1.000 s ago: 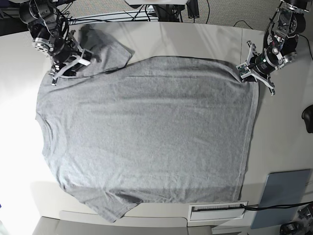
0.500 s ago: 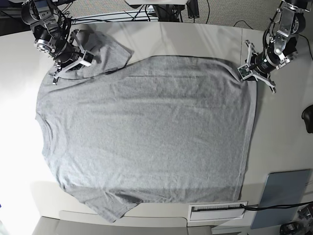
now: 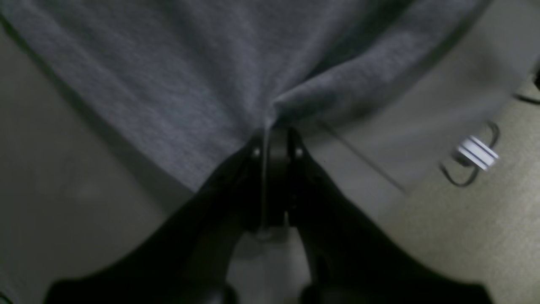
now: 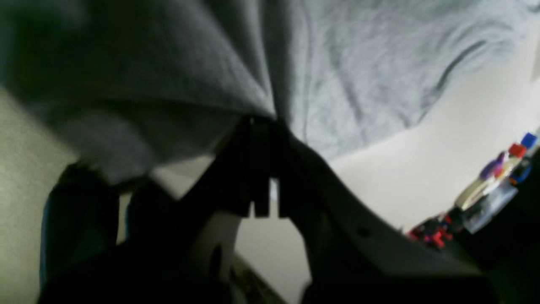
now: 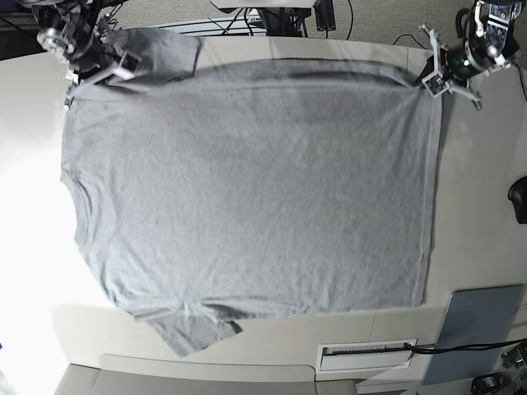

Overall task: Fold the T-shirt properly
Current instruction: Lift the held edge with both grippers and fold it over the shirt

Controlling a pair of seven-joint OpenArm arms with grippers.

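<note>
- Base view shows the T-shirt [image 5: 247, 197] spread plain side up over most of the desk [image 5: 486, 189], neck opening at the frame's left edge, hem down the right side, one sleeve at lower left and the other at upper left.
- The shirt's top edge runs nearly straight along the upper part of the frame, pulled taut between two held corners; a shadow band under that edge suggests it is raised a little off the desk.
- Right gripper [image 5: 97, 67], at upper left of the base view, has its fingers pressed together on the cloth near the shoulder and sleeve; its wrist view shows fabric draping from the closed tips [image 4: 261, 120].
- Left gripper [image 5: 435, 80], at upper right, pinches the hem corner; in its wrist view the cloth gathers to a point at the closed fingers [image 3: 274, 135].
- Judged step: stretching and lifting the far edge to flatten the body or carry it over for the first fold.
- To do it well, both arms should move together at equal height and tension, so the edge stays straight and neither corner slips out.
- The upper-left sleeve looks bunched and may need tucking.
- No container appears; a grey-blue pad [image 5: 473, 333] lies at lower right, apart from the shirt.
</note>
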